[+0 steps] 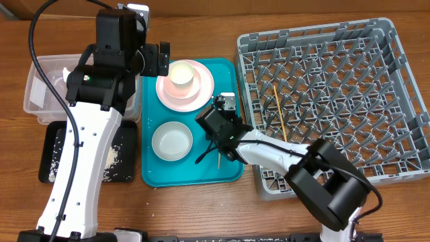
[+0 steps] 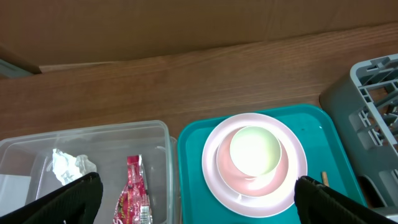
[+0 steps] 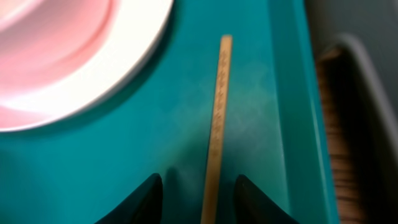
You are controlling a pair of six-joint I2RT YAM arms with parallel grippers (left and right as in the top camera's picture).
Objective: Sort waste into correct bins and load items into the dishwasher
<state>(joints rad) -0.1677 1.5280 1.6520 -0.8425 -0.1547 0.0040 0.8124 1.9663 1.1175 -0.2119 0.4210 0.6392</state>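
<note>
Wooden table (image 1: 201,202), teal tray (image 1: 175,171). Straddling chopstick (image 3: 219,106) with right gripper (image 3: 198,186), narrow, gaps either side. Holding left gripper (image 2: 199,199) wide above plate (image 2: 211,168).

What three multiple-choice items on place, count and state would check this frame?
1. Where is the red wrapper? A clear tub B black tray C white bowl
2. How many chopsticks lie in the grey rack? A none B one C two
3. How do the right jaws stand? A shut on the bowl B open astride the chopstick on the teal tray C shut on the plate
A: it lies in the tub beside the tissue. B: a lone stick lies across the pegs. B: gaps show either side of the chopstick.
</note>
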